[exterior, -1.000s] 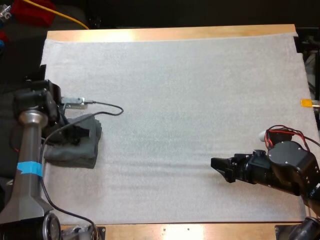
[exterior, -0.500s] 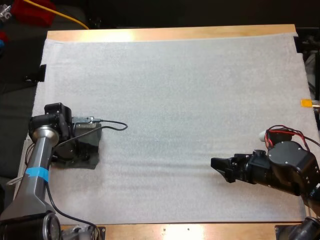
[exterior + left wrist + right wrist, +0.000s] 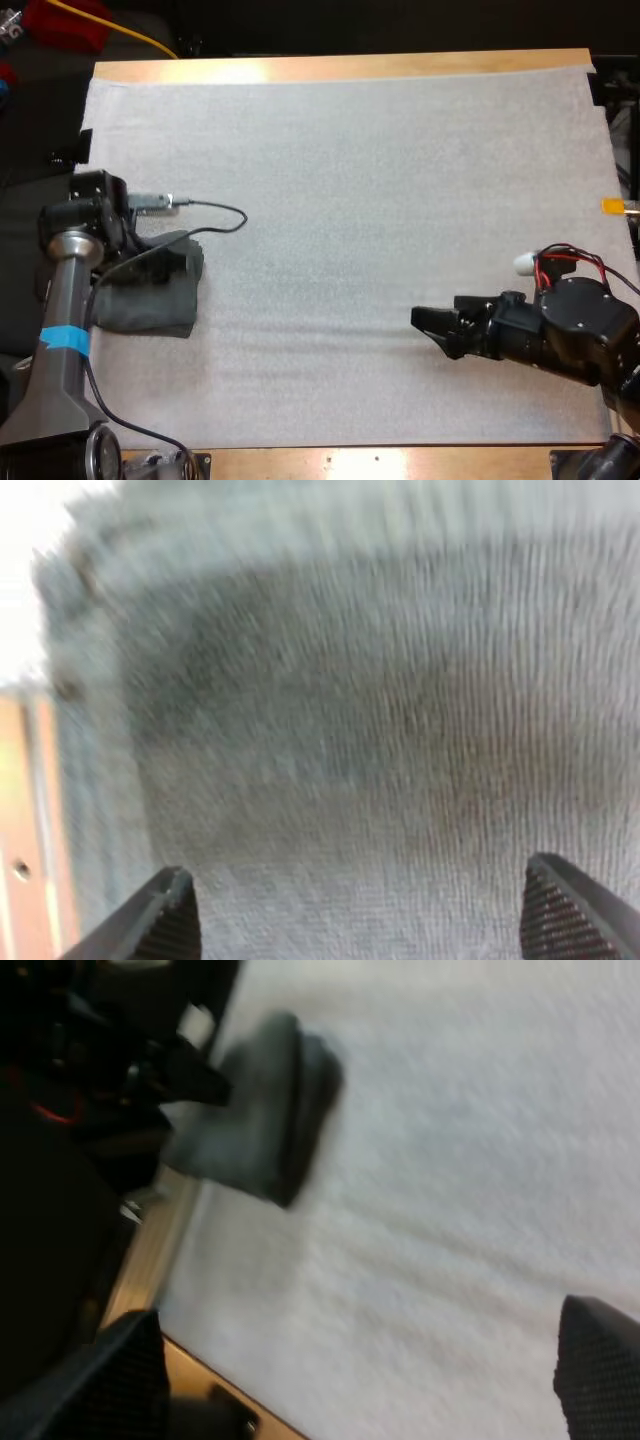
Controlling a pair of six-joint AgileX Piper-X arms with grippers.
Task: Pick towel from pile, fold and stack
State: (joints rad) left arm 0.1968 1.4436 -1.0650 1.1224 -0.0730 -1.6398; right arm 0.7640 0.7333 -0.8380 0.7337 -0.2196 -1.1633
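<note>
down low, left claw (image 3: 360,920) stands wide over the towel (image 3: 380,730).

Towel (image 3: 150,300): dark grey-green, no print. Close under the left gripper (image 3: 360,925) it shows a fine ribbed weave, paler grey toward its edge.
Left gripper fingers (image 3: 165,928): black, with finely ridged pads.
Right gripper (image 3: 428,325): black all over, and its fingers (image 3: 115,1375) have a dotted black grip texture.
Mat (image 3: 380,200) under both grippers: white, with a faint pebbled grain.
Table (image 3: 340,68) beyond the mat: light orange-brown wood.
Left arm (image 3: 62,290): silver-grey, with one blue band (image 3: 62,338).
</note>
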